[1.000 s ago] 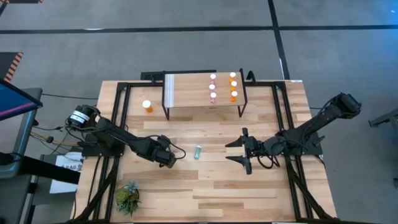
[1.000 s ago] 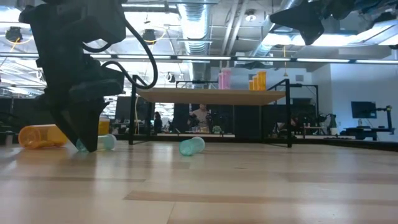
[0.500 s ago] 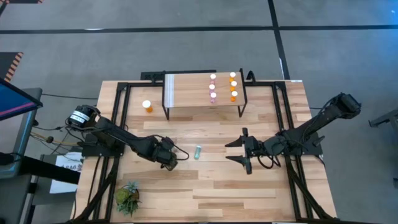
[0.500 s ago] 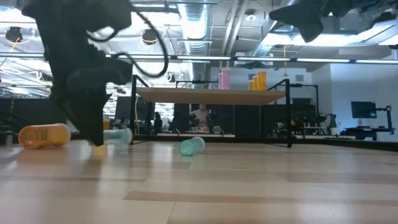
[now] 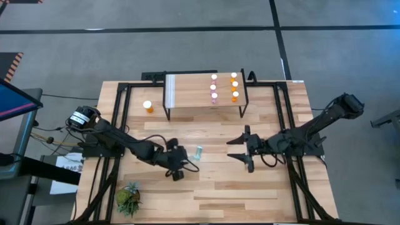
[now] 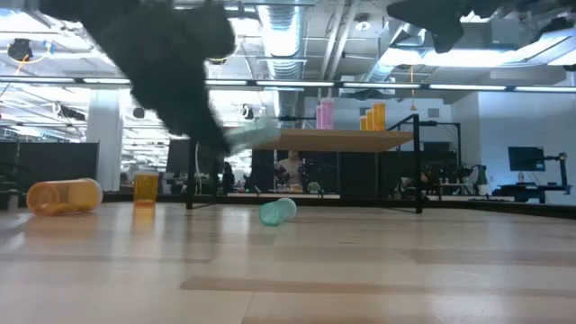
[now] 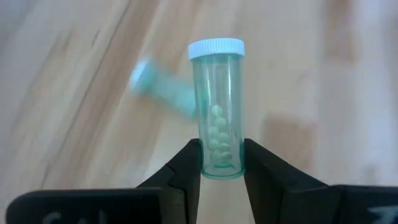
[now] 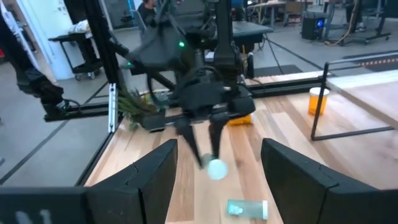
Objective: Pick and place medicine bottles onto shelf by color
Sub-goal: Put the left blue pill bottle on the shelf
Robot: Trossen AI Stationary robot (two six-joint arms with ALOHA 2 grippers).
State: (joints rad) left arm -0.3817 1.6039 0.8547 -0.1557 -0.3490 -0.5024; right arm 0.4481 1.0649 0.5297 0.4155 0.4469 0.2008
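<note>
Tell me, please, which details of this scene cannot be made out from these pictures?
- Low view: the left end effector is a dark blur, so its grip on the teal bottle is unreadable there.
- Left wrist view: the lying teal bottle is blurred.
- High view: the shelf bottles are too small to read labels.

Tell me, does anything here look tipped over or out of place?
Yes. A teal bottle lies on its side on the table, and an orange bottle lies toppled too. The bottles on the shelf stand upright. The left gripper holds another teal bottle.

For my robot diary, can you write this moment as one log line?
left gripper: shut on teal bottle, lifted | right gripper: open, waiting | second teal bottle: lying on table
</note>
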